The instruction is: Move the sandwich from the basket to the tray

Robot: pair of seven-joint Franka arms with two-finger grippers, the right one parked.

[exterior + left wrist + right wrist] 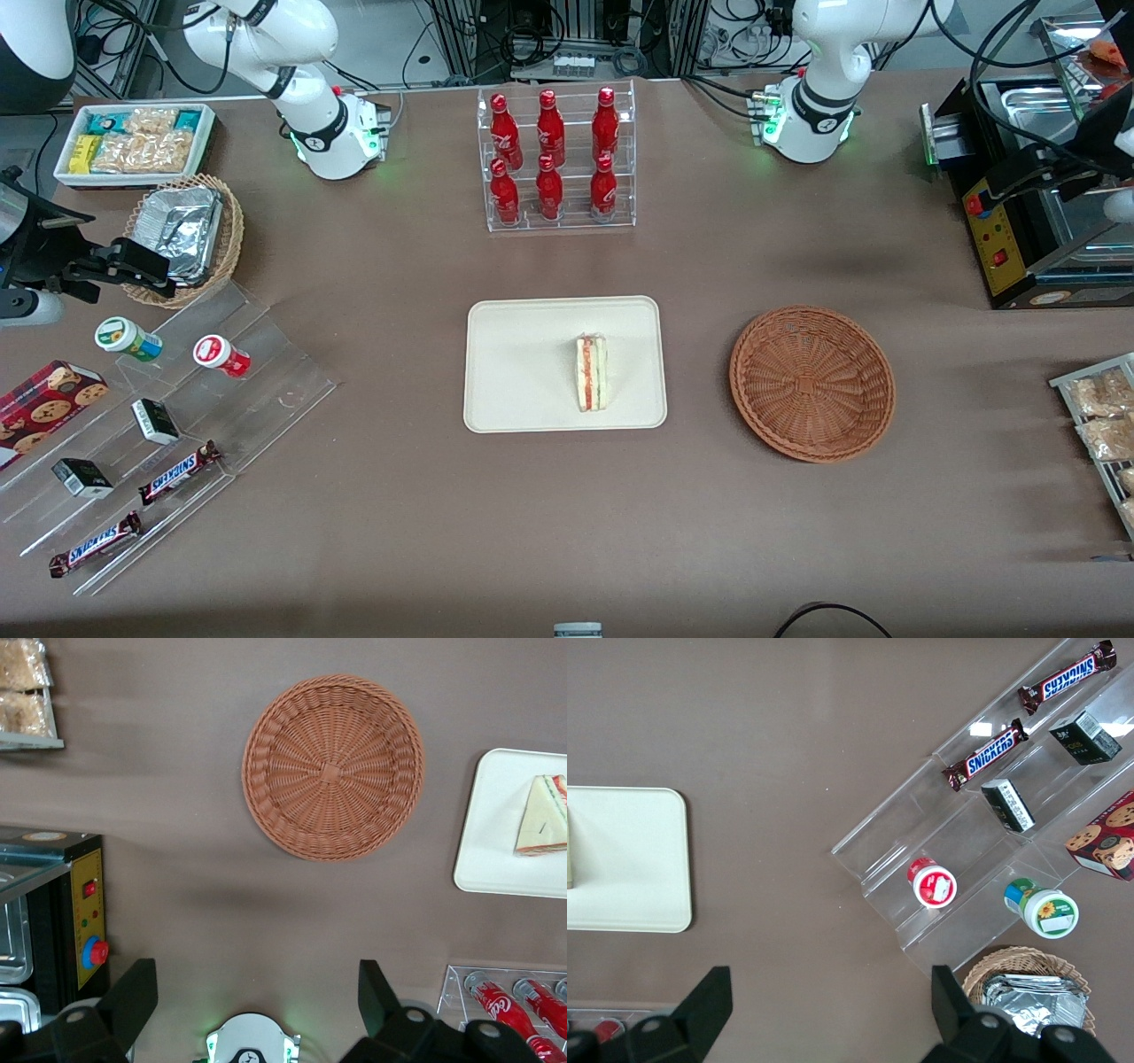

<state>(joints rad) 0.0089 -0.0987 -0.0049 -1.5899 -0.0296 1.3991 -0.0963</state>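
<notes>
The sandwich point(591, 372) lies on the cream-white tray point(523, 363) in the middle of the table; it also shows in the left wrist view point(543, 815) on the tray point(500, 833). The reddish-brown wicker basket point(811, 383) beside the tray, toward the working arm's end, holds nothing and also shows in the left wrist view point(333, 766). My left gripper point(1019, 175) hangs high above the working arm's end of the table, well away from basket and tray. In the left wrist view the gripper point(257, 979) is open and holds nothing.
A clear rack of red bottles point(556, 159) stands farther from the front camera than the tray. A black machine point(1019, 239) and a rack of snack packets point(1099, 416) sit at the working arm's end. Clear display steps point(177, 416) with snacks lie toward the parked arm's end.
</notes>
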